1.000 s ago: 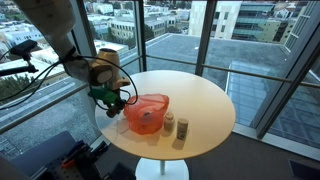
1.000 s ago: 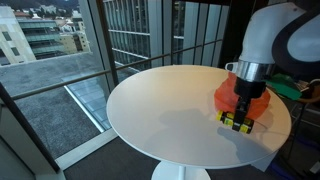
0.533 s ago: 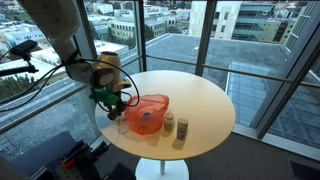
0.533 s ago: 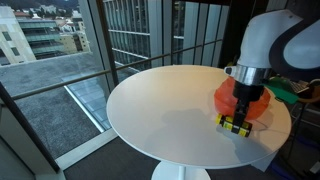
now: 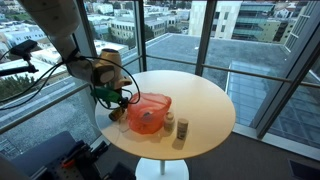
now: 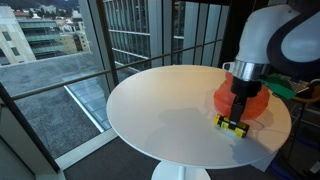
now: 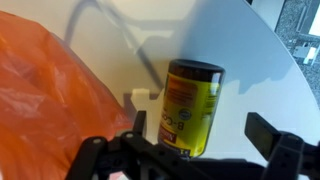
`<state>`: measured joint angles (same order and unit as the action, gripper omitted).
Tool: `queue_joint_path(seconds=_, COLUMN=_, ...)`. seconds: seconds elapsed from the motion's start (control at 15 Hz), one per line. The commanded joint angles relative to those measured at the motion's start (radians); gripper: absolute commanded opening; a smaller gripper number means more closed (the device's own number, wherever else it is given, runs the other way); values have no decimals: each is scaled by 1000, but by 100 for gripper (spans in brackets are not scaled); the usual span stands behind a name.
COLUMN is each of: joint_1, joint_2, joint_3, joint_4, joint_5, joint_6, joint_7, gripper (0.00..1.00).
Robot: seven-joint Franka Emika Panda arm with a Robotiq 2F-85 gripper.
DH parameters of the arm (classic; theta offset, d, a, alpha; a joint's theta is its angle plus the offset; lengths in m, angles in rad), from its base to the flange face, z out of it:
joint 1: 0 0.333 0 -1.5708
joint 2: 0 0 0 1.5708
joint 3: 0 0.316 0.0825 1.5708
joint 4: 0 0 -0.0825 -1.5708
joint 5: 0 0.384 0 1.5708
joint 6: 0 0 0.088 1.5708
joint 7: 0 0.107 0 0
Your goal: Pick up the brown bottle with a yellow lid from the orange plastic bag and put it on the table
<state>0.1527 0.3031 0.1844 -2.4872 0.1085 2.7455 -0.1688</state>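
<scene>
The tool point(image 7: 187, 145) stood spread apart about the bottle point(image 7: 194, 100); an off-centre squeeze could have rolled it across the surface point(image 7: 255, 60).

My arm point(image 6: 285, 35) is made of fat, rounded white links, with a dark band at the joint above the gripper point(image 6: 236, 123). The gripper itself is black. In an exterior view I see a green part point(image 5: 103, 93) just behind the gripper on the pale, drum-shaped wrist, and in the wrist view the fingers point(image 7: 272, 136) are matt black, blocky linkages.
</scene>
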Motion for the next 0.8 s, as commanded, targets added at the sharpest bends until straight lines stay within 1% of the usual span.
queue_joint_path(seconds=0.0, joint_1=-52, joint_2=-64, joint_3=52, joint_4=8, joint_5=56, joint_6=-81, joint_7=-16, gripper=100)
queue_joint_path(seconds=0.2, joint_1=-72, joint_2=-120, joint_3=80, joint_4=16, joint_5=141, joint_6=-155, joint_7=-39, gripper=100)
queue_joint_path(seconds=0.33, joint_1=-71, joint_2=-161, joint_3=81, joint_4=18, joint_5=188, joint_6=-195, joint_7=-45, gripper=100)
queue_joint_path(seconds=0.53, joint_1=-57, joint_2=-227, joint_3=56, joint_4=22, joint_5=215, joint_6=-254, joint_7=-24, gripper=100)
queue_joint_path(seconds=0.73, joint_1=-51, joint_2=-286, joint_3=21, joint_4=26, joint_5=207, joint_6=-306, joint_7=14, gripper=100)
